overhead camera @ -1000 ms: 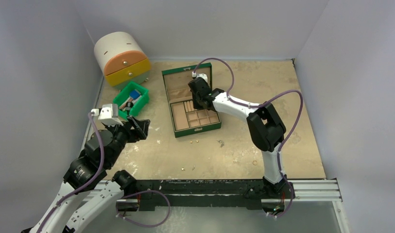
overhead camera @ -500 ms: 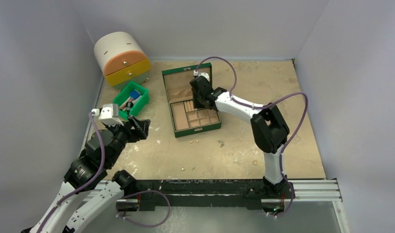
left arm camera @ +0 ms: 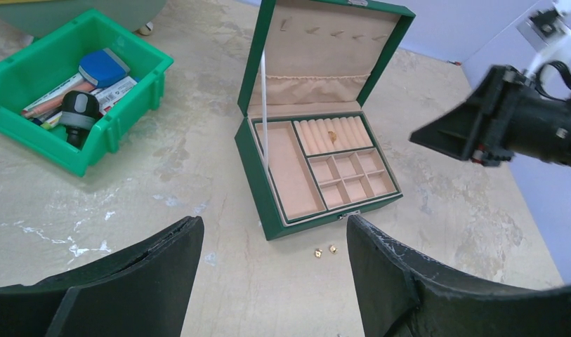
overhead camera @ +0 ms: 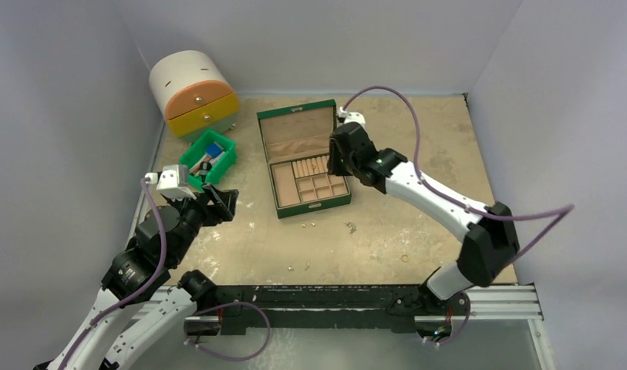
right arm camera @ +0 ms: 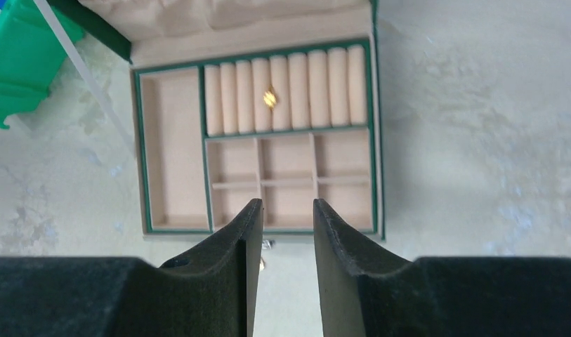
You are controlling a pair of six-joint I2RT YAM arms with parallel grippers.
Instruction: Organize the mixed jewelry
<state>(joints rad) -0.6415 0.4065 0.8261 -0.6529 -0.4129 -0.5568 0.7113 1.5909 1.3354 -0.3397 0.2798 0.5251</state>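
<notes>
The open green jewelry box (overhead camera: 314, 206) sits mid-table, also in the left wrist view (left arm camera: 258, 189) and the right wrist view (right arm camera: 170, 147). A gold ring (right arm camera: 270, 98) is stuck in its ring rolls (left arm camera: 332, 133). Two gold studs (left arm camera: 324, 250) lie just in front of the box (overhead camera: 308, 226). A silver charm (overhead camera: 349, 227), a thin hoop (overhead camera: 404, 259) and small gold pieces (overhead camera: 298, 268) lie on the table. My right gripper (right arm camera: 287, 203) hovers over the box's right side (overhead camera: 335, 163), slightly open and empty. My left gripper (left arm camera: 275, 225) is wide open and empty at the left (overhead camera: 221, 202).
A green plastic bin (overhead camera: 184, 160) with blue and wooden bits stands left of the box (left arm camera: 128, 105). A white drawer unit with orange and yellow fronts (overhead camera: 193, 92) stands at the back left. Grey walls close in the table on three sides.
My right gripper has drawn back to the right from over the box's ring rolls, and its elbow has swung out to the right. The left arm has not moved.
</notes>
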